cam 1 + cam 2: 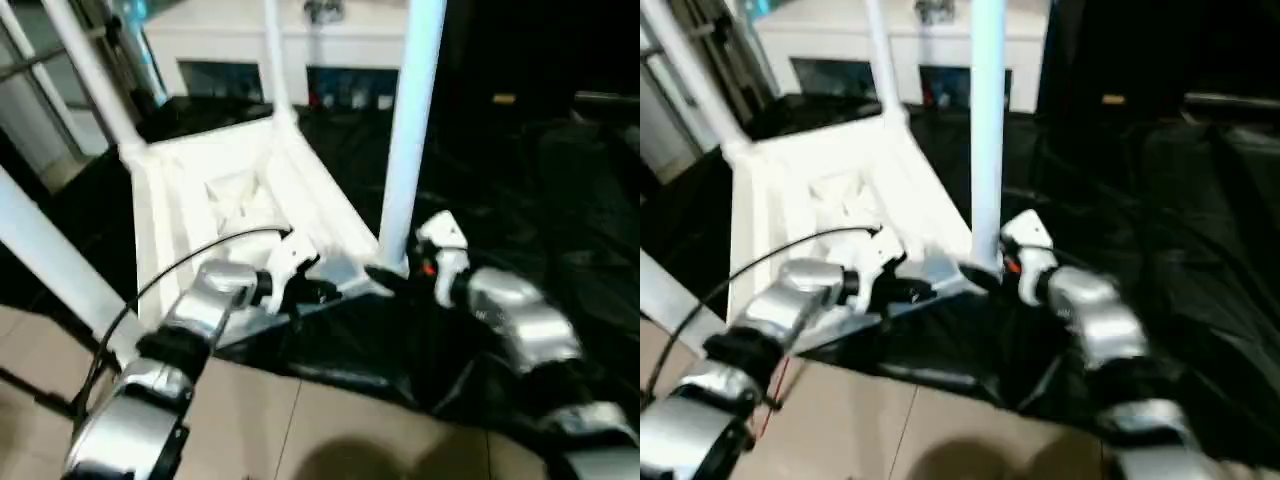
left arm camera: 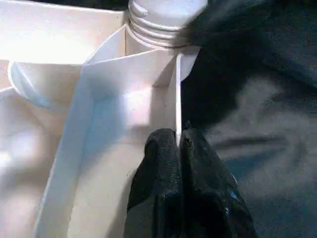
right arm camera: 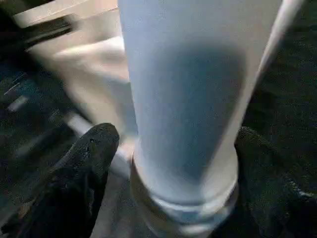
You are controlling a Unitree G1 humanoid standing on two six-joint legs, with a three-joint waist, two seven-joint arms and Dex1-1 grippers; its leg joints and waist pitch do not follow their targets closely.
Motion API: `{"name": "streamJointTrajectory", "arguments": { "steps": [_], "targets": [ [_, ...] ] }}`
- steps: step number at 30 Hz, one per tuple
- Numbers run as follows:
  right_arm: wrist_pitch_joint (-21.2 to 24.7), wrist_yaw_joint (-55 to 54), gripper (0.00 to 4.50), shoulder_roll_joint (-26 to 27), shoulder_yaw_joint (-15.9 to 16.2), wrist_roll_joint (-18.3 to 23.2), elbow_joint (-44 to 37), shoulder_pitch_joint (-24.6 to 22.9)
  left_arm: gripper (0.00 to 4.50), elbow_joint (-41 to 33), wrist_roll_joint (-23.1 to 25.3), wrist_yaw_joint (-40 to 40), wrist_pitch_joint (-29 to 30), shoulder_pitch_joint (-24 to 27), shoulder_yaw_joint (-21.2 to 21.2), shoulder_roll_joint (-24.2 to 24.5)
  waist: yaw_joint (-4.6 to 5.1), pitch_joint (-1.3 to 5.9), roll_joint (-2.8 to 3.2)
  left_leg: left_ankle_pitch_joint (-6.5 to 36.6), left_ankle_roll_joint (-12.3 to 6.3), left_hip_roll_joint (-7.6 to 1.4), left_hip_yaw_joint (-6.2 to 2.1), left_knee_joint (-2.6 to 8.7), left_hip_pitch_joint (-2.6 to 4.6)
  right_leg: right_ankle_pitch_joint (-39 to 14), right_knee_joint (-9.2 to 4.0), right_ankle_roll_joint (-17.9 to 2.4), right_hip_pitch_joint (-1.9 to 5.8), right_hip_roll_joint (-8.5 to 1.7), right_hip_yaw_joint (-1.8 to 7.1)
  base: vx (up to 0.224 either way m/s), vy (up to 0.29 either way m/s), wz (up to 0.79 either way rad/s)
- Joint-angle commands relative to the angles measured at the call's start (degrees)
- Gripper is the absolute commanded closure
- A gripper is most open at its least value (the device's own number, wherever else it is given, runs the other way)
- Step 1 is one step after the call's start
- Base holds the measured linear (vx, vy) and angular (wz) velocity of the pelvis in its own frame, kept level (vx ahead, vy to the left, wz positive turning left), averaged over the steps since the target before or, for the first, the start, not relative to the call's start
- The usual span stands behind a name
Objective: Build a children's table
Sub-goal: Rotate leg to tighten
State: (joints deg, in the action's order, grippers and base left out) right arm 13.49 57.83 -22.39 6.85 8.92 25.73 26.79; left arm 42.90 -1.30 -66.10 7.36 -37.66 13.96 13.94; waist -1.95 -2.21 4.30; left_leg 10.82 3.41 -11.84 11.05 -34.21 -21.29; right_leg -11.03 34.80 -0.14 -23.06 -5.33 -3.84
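Observation:
The children's table lies upside down on a black sheet, its white ribbed tabletop (image 1: 230, 200) facing up. Tapered white legs stand upright in its corner sockets: one at the near right corner (image 1: 410, 130), one at the far corner (image 1: 272, 60), one at the left (image 1: 90, 70). My left gripper (image 2: 179, 136) is shut on the thin rim of the tabletop close to the near right socket. My right gripper (image 1: 395, 270) sits at the foot of the near right leg (image 3: 183, 99). Its black fingers (image 3: 94, 148) stand open on either side of the leg, with a gap showing.
A white cabinet (image 1: 230, 40) with glass-fronted compartments stands behind the table. The black sheet (image 1: 540, 200) spreads to the right, wrinkled. Tiled floor (image 1: 300, 420) lies in front of it. A black cable (image 1: 170, 270) arcs over my left forearm. Another white leg (image 1: 50, 260) slants past at the left.

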Motion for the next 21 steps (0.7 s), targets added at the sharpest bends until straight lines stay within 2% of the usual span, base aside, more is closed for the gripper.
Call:
{"name": "streamJointTrajectory", "arguments": {
  "steps": [1, 2, 4, 6, 8, 9, 11, 14, 17, 19, 21],
  "targets": [
    [1.61, 12.51, 0.69, -1.33, 6.55, 2.54, -4.72, -1.33, 4.5, -3.44, -1.73, -5.15, -1.15, -0.85, 1.86, -0.13, -0.39, 3.91, -0.76, 6.37, -7.38, -1.07, -0.39, 3.21, 0.19, -0.32, -3.37, -16.4, 3.13, -2.3, 1.89, 0.055, 0.004, 0.0],
    [1.61, 12.51, 0.69, -1.33, 6.55, 2.54, -4.72, -1.33, 4.5, -3.44, -1.73, -5.15, -1.15, -0.85, 1.86, -0.13, -0.57, 3.98, -0.85, 5.94, -7.6, -1.06, -0.47, 3.16, 0.22, 0.69, -3.26, -16.66, 3.35, -2.27, 1.84, 0.0, 0.0, 0.0],
    [2.45, 16.57, 0.69, -4.1, 7.15, 2.87, -6.22, -1.51, 4.5, -4.44, -2.03, -8.72, -0.92, -0.53, 2.5, 1.36, -1.36, 4.07, -0.79, 4.1, -9.24, -1.18, -0.37, 2.83, 0.19, 4.31, -2.74, -17.5, 3.28, -2.35, 1.9, 0.0, 0.0, 0.0],
    [2.79, 19.47, 0.69, -6.12, 7.35, 2.95, -6.97, -1.27, 4.5, -5.69, -2.74, -12.18, -0.37, -0.25, 2.77, 2.61, -1.78, 4.05, -0.64, 4.35, -9.26, -1.28, -0.39, 2.8, 0.25, 3.8, -2.64, -17.7, 3.25, -2.45, 1.9, 0.0, 0.0, 0.0],
    [2.85, 20.05, 0.69, -6.57, 7.29, 2.97, -6.87, -0.95, 4.5, -6.27, -3.03, -13.53, -0.04, -0.16, 2.87, 3.09, -1.88, 3.99, -0.71, 5.12, -8.72, -1.33, -0.4, 2.92, 0.26, 2.38, -2.79, -17.61, 3.2, -2.49, 1.85, 0.0, 0.0, 0.0],
    [2.93, 20.41, 0.94, -6.87, 7.32, 2.88, -6.74, -0.63, 4.5, -6.63, -3.1, -14.28, 0.17, -0.16, 2.93, 3.45, -1.96, 3.87, -0.63, 6.18, -8.11, -1.42, -0.4, 3.04, 0.36, 0.83, -2.97, -17.53, 3.04, -2.49, 1.85, 0.0, 0.0, 0.0],
    [3.2, 21.36, 1.0, -7.67, 7.79, 2.85, -6.92, -0.14, 4.5, -6.92, -3.06, -15.59, 0.16, -0.3, 3.19, 4.2, -2.01, 3.67, -0.75, 8.16, -6.48, -1.42, -0.41, 3.26, 0.4, -2.51, -3.24, -16.95, 3.07, -2.49, 1.91, 0.0, 0.0, 0.0],
    [3.06, 21.83, 1.33, -7.89, 8.38, 2.46, -7.38, -0.05, 4.5, -6.29, -2.47, -15.13, -0.7, -0.69, 3.11, 4.52, -2.01, 3.57, -0.87, 9.32, -5.4, -1.4, -0.36, 3.36, 0.5, -4.64, -3.47, -16.35, 3.0, -2.53, 2.0, 0.0, 0.0, 0.0],
    [3.38, 22.14, 1.49, -7.87, 9.24, 2.15, -8.34, -0.59, 4.5, -5.73, -2.23, -13.71, -1.14, -0.97, 2.44, 4.37, -2.08, 3.66, -1.0, 8.41, -5.21, -1.33, -0.39, 3.3, 0.4, -4.46, -3.4, -15.83, 3.06, -2.51, 2.04, 0.0, 0.0, 0.0],
    [3.57, 21.13, 1.77, -7.18, 9.24, 2.09, -8.45, -1.26, 4.5, -5.26, -2.18, -12.12, -1.47, -0.77, 1.82, 3.76, -2.28, 3.77, -0.93, 7.17, -5.64, -1.32, -0.38, 3.15, 0.31, -2.97, -3.17, -15.83, 3.06, -2.5, 2.05, 0.0, 0.0, 0.0],
    [3.54, 19.83, 1.85, -6.46, 9.08, 1.88, -8.27, -1.94, 4.5, -4.63, -1.97, -10.16, -1.75, -0.62, 1.22, 3.03, -2.39, 3.84, -1.01, 6.47, -5.97, -1.23, -0.39, 3.05, 0.24, -1.84, -3.07, -15.91, 3.09, -2.45, 2.01, 0.0, 0.0, 0.0]
  ]
}}
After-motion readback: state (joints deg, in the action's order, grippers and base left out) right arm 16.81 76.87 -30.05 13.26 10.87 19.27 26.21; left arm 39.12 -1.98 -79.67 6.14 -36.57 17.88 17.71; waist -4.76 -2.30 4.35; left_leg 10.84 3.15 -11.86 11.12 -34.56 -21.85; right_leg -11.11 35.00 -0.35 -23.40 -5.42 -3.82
